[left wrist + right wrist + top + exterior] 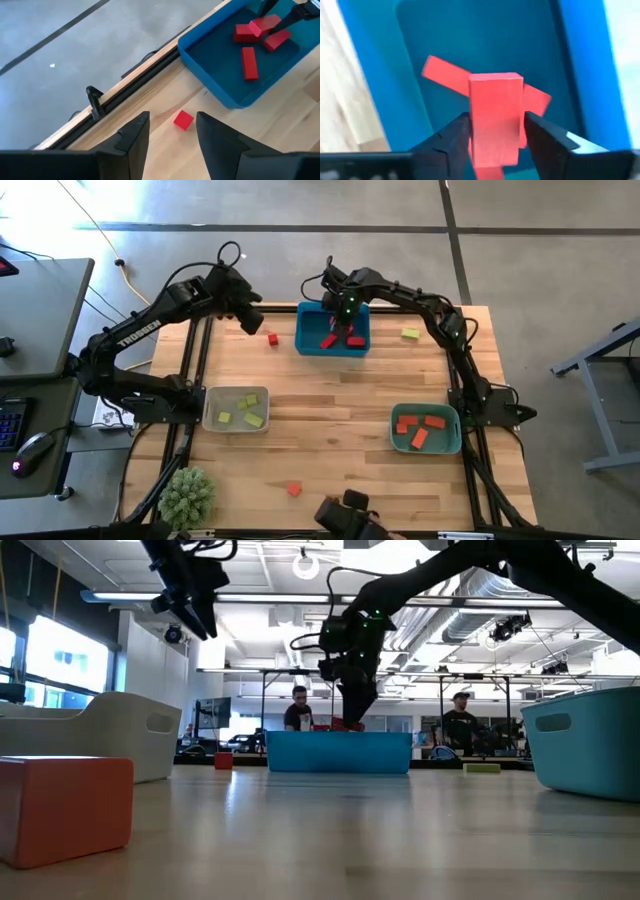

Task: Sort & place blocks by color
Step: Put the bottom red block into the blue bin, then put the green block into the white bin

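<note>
Orange-red block (pixel 62 808) lies nearest, at the bench's near edge. Right gripper (pixel 495 132), in the blue tray (pixel 306 330), releases a red block (pixel 495 117). Left gripper (pixel 170 131), jaws apart, hovers over a red cube (pixel 183 120).

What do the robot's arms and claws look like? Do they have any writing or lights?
Both arms are black and jointed. The left arm says TROSSEN in white letters. The right arm shows a small green light near its wrist. Each claw, left claw and right claw, has two dark angular fingers.
</note>
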